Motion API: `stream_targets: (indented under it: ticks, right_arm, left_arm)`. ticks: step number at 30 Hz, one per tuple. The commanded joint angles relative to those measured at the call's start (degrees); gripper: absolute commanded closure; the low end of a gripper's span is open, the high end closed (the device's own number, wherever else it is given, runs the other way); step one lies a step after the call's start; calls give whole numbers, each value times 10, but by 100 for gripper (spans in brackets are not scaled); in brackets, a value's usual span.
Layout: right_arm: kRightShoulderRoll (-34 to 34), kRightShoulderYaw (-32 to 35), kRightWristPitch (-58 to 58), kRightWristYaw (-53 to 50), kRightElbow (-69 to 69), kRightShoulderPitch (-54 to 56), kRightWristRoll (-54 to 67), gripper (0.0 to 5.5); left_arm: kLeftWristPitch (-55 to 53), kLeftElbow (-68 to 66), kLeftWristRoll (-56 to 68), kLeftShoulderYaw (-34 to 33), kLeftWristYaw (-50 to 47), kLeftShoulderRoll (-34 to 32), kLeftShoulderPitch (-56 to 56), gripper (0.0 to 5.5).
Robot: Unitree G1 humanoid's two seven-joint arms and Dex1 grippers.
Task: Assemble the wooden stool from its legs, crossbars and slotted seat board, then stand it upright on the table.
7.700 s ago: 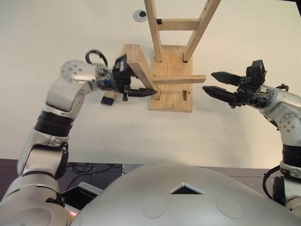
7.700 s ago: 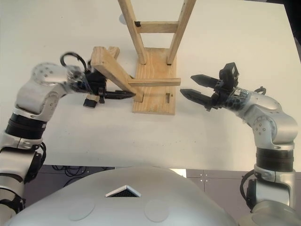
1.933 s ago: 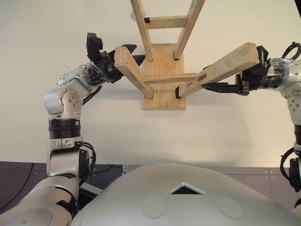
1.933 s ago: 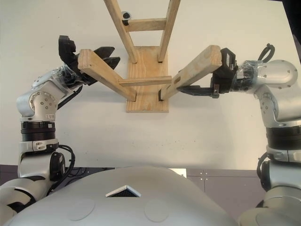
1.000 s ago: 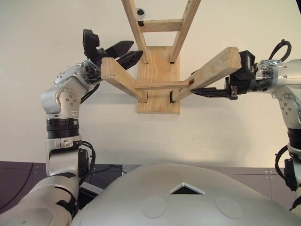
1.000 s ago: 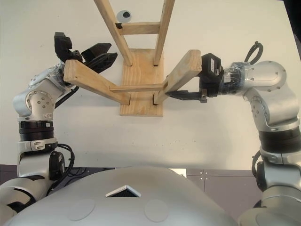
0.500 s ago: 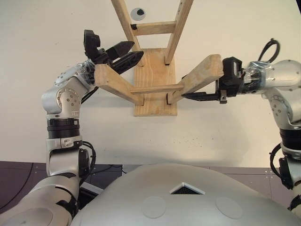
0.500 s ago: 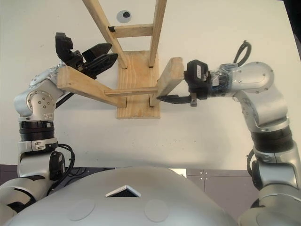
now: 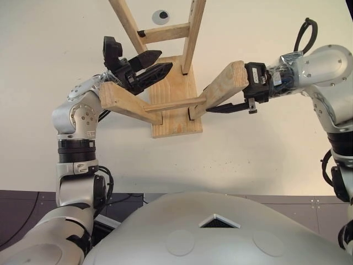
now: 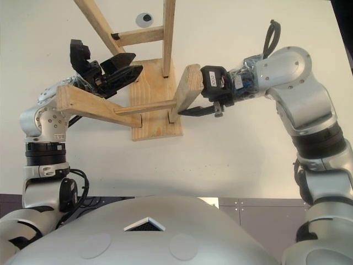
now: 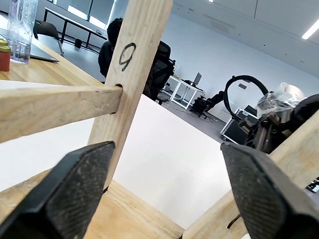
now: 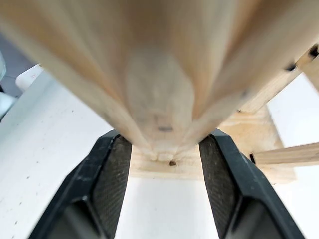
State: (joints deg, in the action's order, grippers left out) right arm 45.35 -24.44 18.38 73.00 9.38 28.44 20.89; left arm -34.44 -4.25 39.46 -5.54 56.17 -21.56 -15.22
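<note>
The slotted seat board point(image 9: 175, 120) lies flat on the white table. Two far legs joined by a crossbar point(image 9: 165, 33) rise from it, leaning left. At the near side, a left leg point(image 9: 124, 102) and a right leg point(image 9: 223, 88) slant outward, linked by a thin crossbar point(image 9: 174, 103). My right gripper point(image 9: 216, 106) is shut on the right leg, and its pads point(image 12: 112, 174) press that leg's sides. My left gripper point(image 9: 150, 64) hovers open just above the left leg and the board's far left corner. Beyond its fingers point(image 11: 82, 194) stands a far leg point(image 11: 129, 74), held by neither.
A small black-and-white disc point(image 9: 161, 16) lies on the table beyond the stool. Bare white tabletop point(image 9: 248, 149) spreads around the board, with the table's front edge close to me.
My right gripper has pushed its leg further left. The whole stool has turned, with the far legs leaning more to the left. The left gripper has opened wider and moved a short way.
</note>
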Motion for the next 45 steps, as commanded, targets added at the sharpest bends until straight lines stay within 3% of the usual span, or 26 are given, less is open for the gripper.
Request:
stream_targets:
  ticks: [1, 3, 7, 11, 20, 22, 30, 38, 43, 45]
  right_arm:
    - [22, -136, 141, 36, -88, -74, -80, 349]
    - [7, -90, 165, 15, -47, -79, -14, 362]
    - [0, 3, 195, -4, 23, -83, 44, 445]
    - [33, 42, 159, -19, 30, -97, 10, 445]
    - [10, 201, 129, -43, 66, -187, 107, 289]
    - [12, 210, 107, -39, 84, -196, 110, 254]
    - [-32, 199, 44, -44, 76, -137, 101, 254]
    - [-41, 187, 56, -30, 84, -110, 118, 254]
    - [-57, 190, 80, -43, 89, -123, 137, 344]
    - [-64, 189, 94, -52, 85, -135, 148, 345]
  left_arm:
    - [12, -5, -16, 0, -13, -2, 9, 160]
    - [13, -2, -17, -2, -14, 0, 15, 160]
    - [17, 6, -16, -6, -19, 0, 31, 160]
    - [19, 11, -16, -16, -23, -8, 42, 160]
    - [64, -15, -87, -15, -2, -95, 95, 160]
    - [107, -59, -152, 18, -22, -103, 93, 160]
    - [299, -274, -318, 86, -121, -54, -7, 160]
    - [370, -354, -341, 104, -132, 6, -70, 160]
    - [378, -372, -342, 100, -132, 16, -75, 160]
    - [376, -372, -341, 99, -131, 17, -71, 160]
